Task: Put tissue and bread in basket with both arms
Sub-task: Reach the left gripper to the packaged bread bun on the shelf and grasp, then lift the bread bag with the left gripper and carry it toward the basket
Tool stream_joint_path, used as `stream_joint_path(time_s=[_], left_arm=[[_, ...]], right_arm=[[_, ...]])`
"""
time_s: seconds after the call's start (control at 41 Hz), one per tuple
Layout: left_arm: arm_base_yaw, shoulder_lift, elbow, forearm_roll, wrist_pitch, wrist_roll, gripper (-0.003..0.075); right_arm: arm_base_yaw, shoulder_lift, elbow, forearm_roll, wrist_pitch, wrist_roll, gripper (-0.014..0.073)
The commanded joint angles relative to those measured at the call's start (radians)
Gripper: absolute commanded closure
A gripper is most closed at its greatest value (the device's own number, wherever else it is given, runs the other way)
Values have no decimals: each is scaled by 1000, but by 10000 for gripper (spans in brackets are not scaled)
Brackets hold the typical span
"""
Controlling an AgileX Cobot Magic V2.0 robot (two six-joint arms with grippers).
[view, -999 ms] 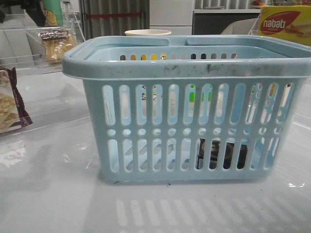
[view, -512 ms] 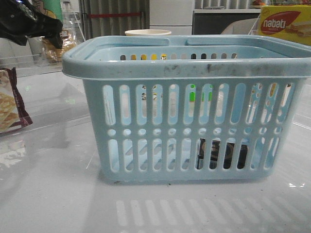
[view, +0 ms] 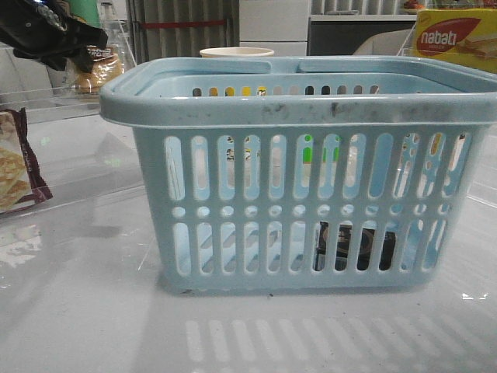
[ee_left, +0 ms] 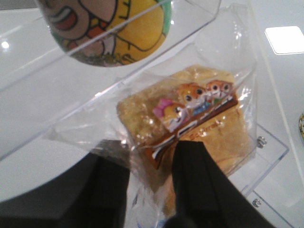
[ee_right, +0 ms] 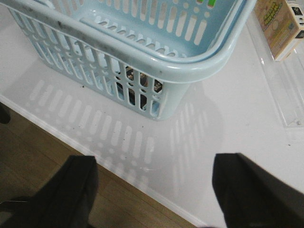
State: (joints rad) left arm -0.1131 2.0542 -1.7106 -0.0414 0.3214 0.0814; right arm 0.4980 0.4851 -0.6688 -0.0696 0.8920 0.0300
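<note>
The basket (view: 299,179) stands on the desk (view: 85,311), and through its slotted side the tissue (view: 353,247) shows as a dark pack lying on the bottom, near the right corner. In the right wrist view the same dark pack (ee_right: 142,90) is visible behind the slots at the corner of the basket (ee_right: 142,52).

The left gripper (ee_left: 151,190) is clenched on the clear plastic of the bread (ee_left: 199,123), at the edge of a transparent tray (ee_left: 270,156). In the front view this pack (view: 97,71) is at the far left, behind the basket's rim, below the left arm (view: 46,35).

The right gripper (ee_right: 152,190) hangs released above the desk edge, its fingers (ee_right: 251,190) wide apart, holding nothing.
</note>
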Motion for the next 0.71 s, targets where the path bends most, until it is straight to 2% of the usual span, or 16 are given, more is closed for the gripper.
stream_joint_path(time_s=[0.0, 0.244, 0.682], left_arm=[[-5, -57, -36, -9, -77, 2, 520], [-8, -104, -36, -9, 0, 2, 631], [-39, -300, -36, -4, 306, 2, 629]], right_arm=[[0, 5, -26, -3, -63, -11, -8], [0, 5, -26, -3, -63, -11, -8], [0, 5, -26, -3, -63, -11, -8]])
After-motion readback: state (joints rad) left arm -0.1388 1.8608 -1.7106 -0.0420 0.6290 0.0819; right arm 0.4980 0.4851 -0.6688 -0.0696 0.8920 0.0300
